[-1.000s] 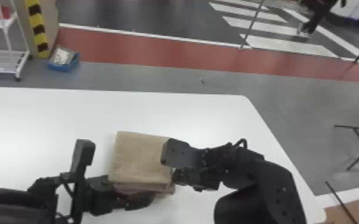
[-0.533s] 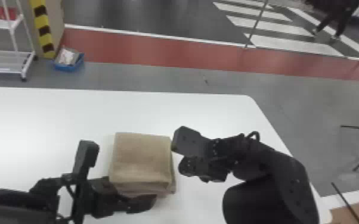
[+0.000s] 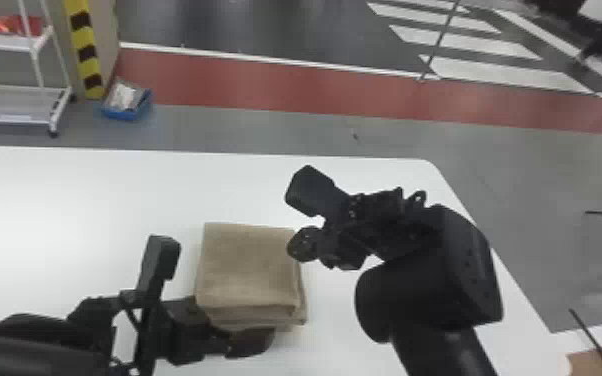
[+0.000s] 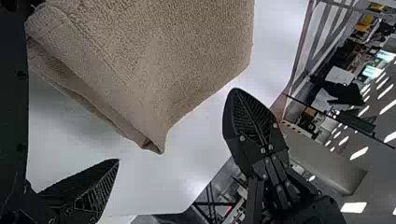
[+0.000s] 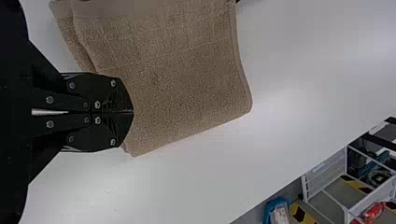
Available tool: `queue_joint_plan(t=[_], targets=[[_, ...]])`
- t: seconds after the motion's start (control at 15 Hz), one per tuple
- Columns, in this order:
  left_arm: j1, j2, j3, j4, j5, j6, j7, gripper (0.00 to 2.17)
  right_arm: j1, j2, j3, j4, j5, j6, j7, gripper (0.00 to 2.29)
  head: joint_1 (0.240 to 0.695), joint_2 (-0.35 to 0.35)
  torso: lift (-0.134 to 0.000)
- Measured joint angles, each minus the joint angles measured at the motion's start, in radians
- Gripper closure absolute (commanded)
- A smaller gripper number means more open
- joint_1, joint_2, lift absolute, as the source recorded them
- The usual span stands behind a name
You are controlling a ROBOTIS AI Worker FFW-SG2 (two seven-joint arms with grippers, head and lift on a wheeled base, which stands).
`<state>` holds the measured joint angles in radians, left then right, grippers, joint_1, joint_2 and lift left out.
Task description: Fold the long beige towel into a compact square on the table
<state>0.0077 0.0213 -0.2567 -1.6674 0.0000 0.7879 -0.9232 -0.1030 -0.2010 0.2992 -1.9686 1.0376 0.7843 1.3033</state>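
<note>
Towel [image 3: 250,265], beige terry cloth, is folded into a squarish stack around the lower centre of the head view, on that smooth white table [image 3: 90,200]. Left black two-fingered gripper [image 3: 252,342] is spread wide at its lower-left side. Right black two-fingered gripper [image 3: 302,245] is closed on nothing, by the towel's right edge.
</note>
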Motion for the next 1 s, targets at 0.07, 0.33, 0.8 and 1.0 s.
queue_joint_plan(t=[0.07, 0.33, 0.8, 1.0], targets=[[0.0, 0.001, 0.001, 0.0, 0.0, 0.0, 0.0, 0.15, -0.015, 0.019, 0.002, 0.04, 0.001, -0.004, -0.037, 1.6, 0.695, -0.25, -0.124], [0.001, 0.001, 0.001, 0.0, 0.001, 0.0, -0.002, 0.15, -0.07, 0.059, -0.002, 0.156, 0.012, -0.021, -0.124, 1.6, 0.695, -0.244, -0.124], [0.0, -0.001, 0.002, 0.001, 0.001, 0.0, -0.005, 0.15, -0.09, 0.075, -0.004, 0.233, 0.021, -0.032, -0.126, 1.59, 0.695, -0.247, -0.124], [0.0, -0.003, -0.004, 0.002, 0.001, 0.0, -0.005, 0.15, -0.09, 0.076, -0.007, 0.237, 0.019, -0.047, -0.157, 1.59, 0.695, -0.25, -0.124]])
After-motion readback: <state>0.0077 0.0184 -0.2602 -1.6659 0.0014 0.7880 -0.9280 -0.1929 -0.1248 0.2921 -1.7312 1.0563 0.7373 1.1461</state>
